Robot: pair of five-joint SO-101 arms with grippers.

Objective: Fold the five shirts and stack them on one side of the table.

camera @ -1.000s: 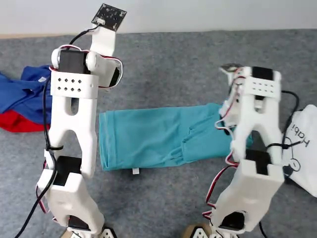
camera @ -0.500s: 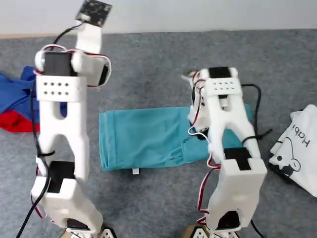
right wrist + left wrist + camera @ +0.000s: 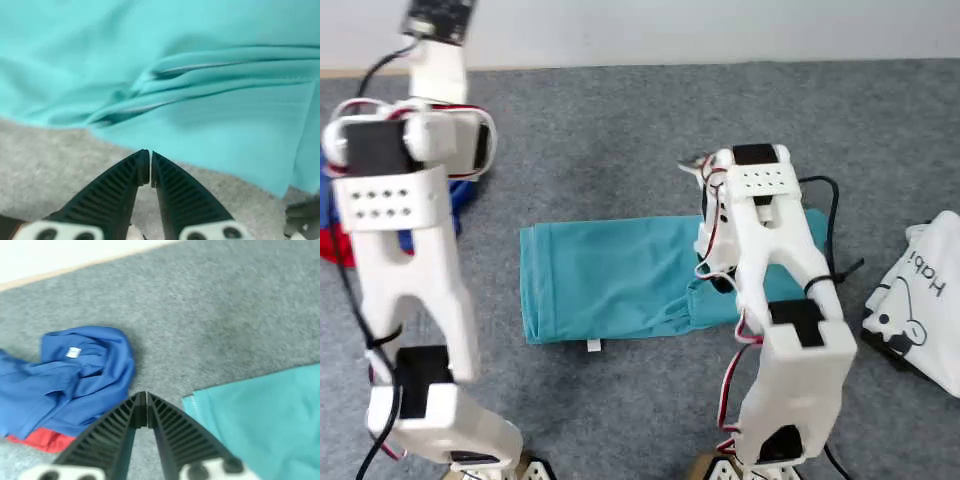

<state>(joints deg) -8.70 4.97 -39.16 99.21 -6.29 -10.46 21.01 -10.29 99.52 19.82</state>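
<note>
Nearest, the right arm point(image 3: 775, 260) stands from 5 o'clock in toward the centre of the grey table point(image 3: 620, 120), over the 3 o'clock end of the teal shirt point(image 3: 610, 275). That shirt lies flat in the middle of the table as a long folded band running from 9 to 3 o'clock. A small white tag point(image 3: 593, 346) pokes out at its near edge. The right gripper point(image 3: 147, 156) points at a rumpled, pleated edge of the teal cloth. Its claw is pressed together, with only a sliver between the tips, and pinches nothing. The left arm point(image 3: 405, 250) stands from 7 o'clock up toward 10 o'clock. The left gripper point(image 3: 146, 399) is over bare table, between the teal shirt's corner and a crumpled blue shirt point(image 3: 75, 370). Its claw is likewise pressed together and empty. At 3 o'clock, apart from the teal shirt, a white shirt point(image 3: 920, 290) with dark print lies crumpled at the table's edge. The blue shirt sits at 9 to 10 o'clock, apart from the teal one, with a small white label on it. It lies over a red shirt point(image 3: 42, 440), of which a strip shows at its edge. Farthest, at 12 o'clock, a pale wall point(image 3: 720, 30) borders the table.
</note>
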